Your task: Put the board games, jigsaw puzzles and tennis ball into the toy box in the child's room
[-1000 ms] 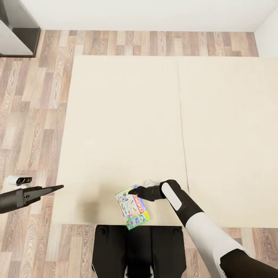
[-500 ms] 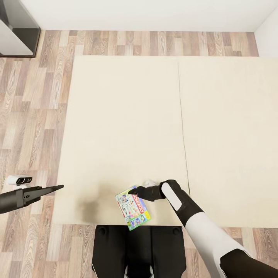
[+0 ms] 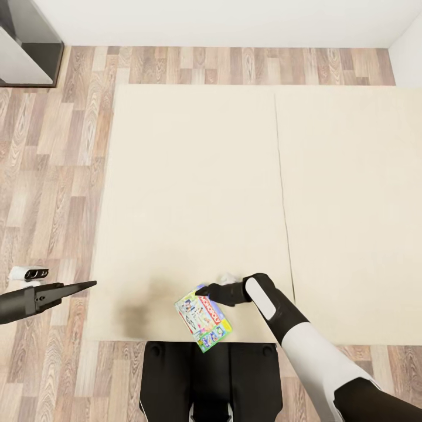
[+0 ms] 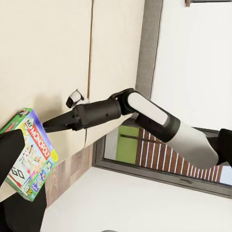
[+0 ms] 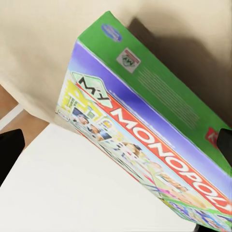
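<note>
Now the right gripper (image 3: 202,289) sits at the colourful flat Monopoly box (image 3: 203,317), jaws astride its upper end (contact unclear), box angled across the beige bed (image 3: 193,193) edge.

right tool (image 4: 48,125), Monopoly box (image 4: 30,153), bed (image 4: 43,53)

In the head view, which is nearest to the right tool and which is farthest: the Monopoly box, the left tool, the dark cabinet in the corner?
1. Monopoly box: beside the right tool, at the bed's near edge.
2. Left tool: far to the left, over the floor.
3. Dark cabinet: far upper-left corner, by the wall.
</note>
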`<state>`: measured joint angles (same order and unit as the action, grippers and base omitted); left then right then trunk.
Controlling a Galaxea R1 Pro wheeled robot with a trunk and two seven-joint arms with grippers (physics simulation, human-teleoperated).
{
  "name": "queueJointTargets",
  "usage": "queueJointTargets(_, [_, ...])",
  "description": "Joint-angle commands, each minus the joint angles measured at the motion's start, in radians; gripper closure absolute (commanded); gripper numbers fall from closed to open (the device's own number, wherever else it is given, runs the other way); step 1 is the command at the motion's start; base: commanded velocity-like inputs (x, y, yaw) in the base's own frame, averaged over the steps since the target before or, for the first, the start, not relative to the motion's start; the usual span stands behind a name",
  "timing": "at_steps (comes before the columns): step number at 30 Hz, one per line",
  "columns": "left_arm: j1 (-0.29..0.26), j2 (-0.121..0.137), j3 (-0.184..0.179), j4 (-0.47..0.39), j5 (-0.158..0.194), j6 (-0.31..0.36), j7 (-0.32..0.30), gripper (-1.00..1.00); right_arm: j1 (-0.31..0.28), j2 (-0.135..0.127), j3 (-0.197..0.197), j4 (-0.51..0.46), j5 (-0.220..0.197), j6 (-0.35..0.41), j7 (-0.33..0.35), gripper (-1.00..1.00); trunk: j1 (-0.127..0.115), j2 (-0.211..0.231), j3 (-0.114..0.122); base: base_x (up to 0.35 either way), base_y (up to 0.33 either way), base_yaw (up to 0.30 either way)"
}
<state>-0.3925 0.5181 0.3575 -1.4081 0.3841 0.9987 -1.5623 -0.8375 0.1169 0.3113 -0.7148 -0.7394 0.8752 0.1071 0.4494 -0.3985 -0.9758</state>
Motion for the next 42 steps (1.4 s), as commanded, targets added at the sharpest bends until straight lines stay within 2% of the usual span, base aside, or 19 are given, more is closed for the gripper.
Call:
queueJointTargets(1, [0.000, 0.000, 0.000, 0.000, -0.001, 0.011, -0.004, -1.00, -0.001, -0.001, -0.001, 0.014, 0.010, 0.003, 0.009, -1.00, 0.001, -0.002, -0.001, 0.000, 0.002, 0.000])
queueJointTargets(18, [0.000, 0.000, 0.000, 0.000, -0.002, 0.011, -0.004, -1.00, -0.002, -0.009, -0.009, 0.026, 0.011, 0.005, 0.014, -1.00, 0.001, -0.002, -0.001, 0.000, 0.000, 0.000])
queueJointTargets(24, [0.000, 0.000, 0.000, 0.000, -0.002, 0.011, -0.004, -1.00, 0.006, -0.013, -0.010, -0.012, 0.010, 0.013, 0.015, -1.00, 0.001, -0.002, -0.001, 0.000, 0.000, 0.000])
queueJointTargets(27, [0.000, 0.000, 0.000, 0.000, -0.002, 0.011, -0.004, -1.00, 0.009, -0.025, -0.010, -0.052, 0.009, 0.020, 0.016, -1.00, 0.001, -0.002, -0.001, 0.000, 0.000, 0.000])
queueJointTargets(31, [0.000, 0.000, 0.000, 0.000, -0.002, 0.011, -0.004, -1.00, 0.010, -0.054, -0.012, -0.090, 0.003, 0.048, 0.016, -1.00, 0.001, -0.002, -0.001, 0.000, 0.000, 0.000])
queueJointTargets(37, [0.000, 0.000, 0.000, 0.000, -0.001, 0.011, -0.004, -1.00, 0.010, -0.094, -0.014, -0.103, -0.003, 0.081, 0.018, -1.00, 0.001, -0.002, -0.001, 0.000, 0.000, 0.000])
queueJointTargets(42, [0.000, 0.000, 0.000, 0.000, -0.001, 0.011, -0.005, -1.00, 0.010, -0.116, -0.014, -0.105, -0.004, 0.104, 0.021, -1.00, 0.001, -0.002, -0.001, 0.000, 0.000, 0.000])
